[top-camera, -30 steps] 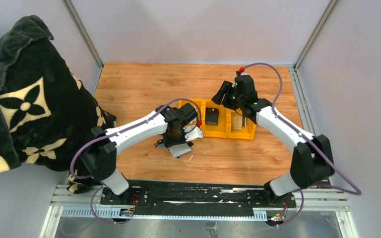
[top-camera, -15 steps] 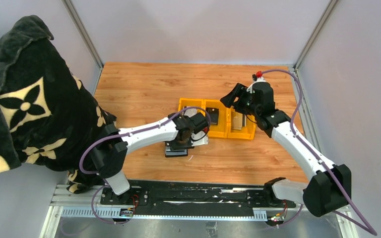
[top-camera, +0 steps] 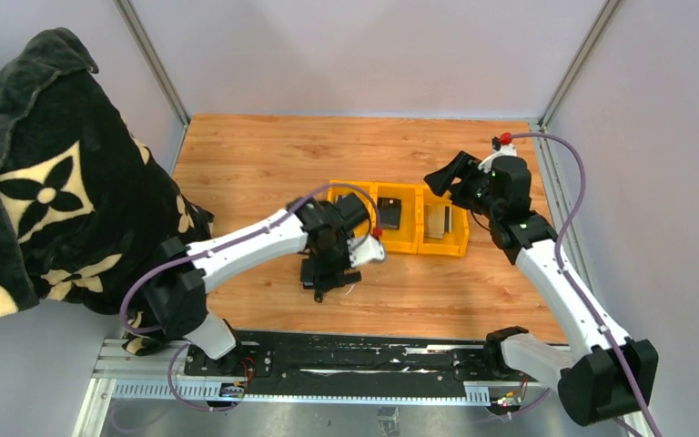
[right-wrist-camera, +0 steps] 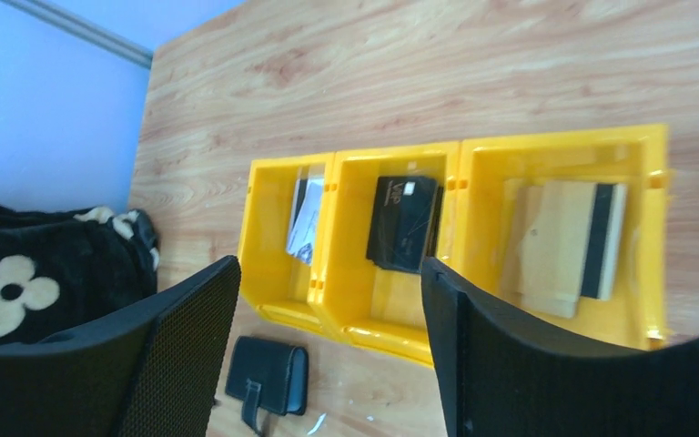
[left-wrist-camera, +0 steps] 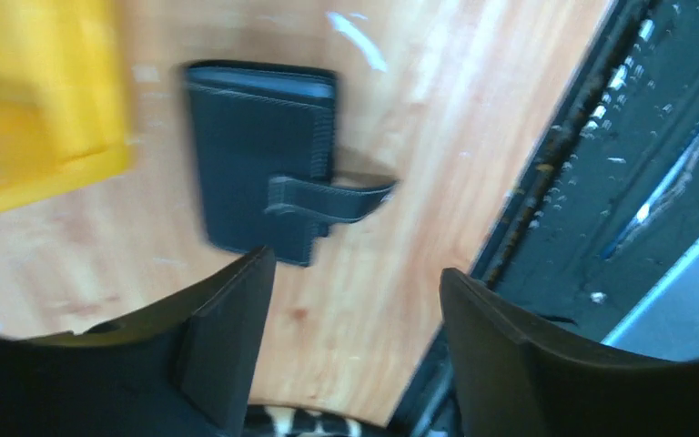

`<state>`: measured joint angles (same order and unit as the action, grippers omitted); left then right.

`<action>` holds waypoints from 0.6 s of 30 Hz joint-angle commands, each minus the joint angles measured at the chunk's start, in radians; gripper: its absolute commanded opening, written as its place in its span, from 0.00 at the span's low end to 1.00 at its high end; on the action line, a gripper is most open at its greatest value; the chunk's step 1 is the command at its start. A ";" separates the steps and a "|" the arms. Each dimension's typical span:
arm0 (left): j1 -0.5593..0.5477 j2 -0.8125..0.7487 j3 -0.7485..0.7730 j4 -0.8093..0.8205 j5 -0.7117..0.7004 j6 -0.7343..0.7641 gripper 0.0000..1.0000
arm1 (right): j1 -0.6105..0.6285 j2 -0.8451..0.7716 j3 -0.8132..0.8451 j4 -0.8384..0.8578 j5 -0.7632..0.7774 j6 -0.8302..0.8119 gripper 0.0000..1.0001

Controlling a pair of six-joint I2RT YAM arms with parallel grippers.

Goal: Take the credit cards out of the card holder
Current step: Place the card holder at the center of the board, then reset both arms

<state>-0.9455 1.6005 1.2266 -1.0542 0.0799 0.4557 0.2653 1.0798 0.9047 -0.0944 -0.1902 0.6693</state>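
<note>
card holder on table, yellow bins

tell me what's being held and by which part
Nothing. The left gripper and right gripper are open and empty; the black leather-like card holder lies free on the wooden table.

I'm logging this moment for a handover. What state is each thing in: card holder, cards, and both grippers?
card holder: folded shut, flat on the table, strap tab sticking out past its edge.
credit cards: out of the holder, lying in the yellow bins.
left gripper: open, empty, above the card holder.
right gripper: open, empty, high over the bins.
</note>
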 commanded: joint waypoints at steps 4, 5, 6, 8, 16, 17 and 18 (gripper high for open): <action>0.383 -0.156 0.261 -0.013 0.168 -0.056 0.99 | -0.048 -0.151 -0.078 -0.054 0.372 -0.187 0.81; 0.451 -0.159 0.279 0.007 0.178 -0.072 1.00 | -0.049 -0.178 -0.105 -0.043 0.459 -0.199 0.82; 0.508 -0.169 0.284 0.037 0.186 -0.096 1.00 | -0.049 -0.205 -0.145 -0.013 0.536 -0.215 0.83; 0.626 -0.194 0.230 0.172 0.198 -0.145 1.00 | -0.050 -0.265 -0.243 0.097 0.689 -0.235 0.84; 0.807 -0.286 -0.284 0.892 0.106 -0.242 1.00 | -0.105 -0.226 -0.472 0.466 0.925 -0.346 0.85; 0.807 -0.269 -0.321 0.954 0.078 -0.245 1.00 | -0.126 -0.201 -0.477 0.477 0.909 -0.342 0.85; 0.807 -0.247 -0.343 0.992 0.060 -0.243 1.00 | -0.154 -0.183 -0.489 0.486 0.888 -0.322 0.85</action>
<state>-0.1394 1.3098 0.9825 -0.3962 0.2104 0.2443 0.1856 0.8448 0.4385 0.2371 0.6018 0.3775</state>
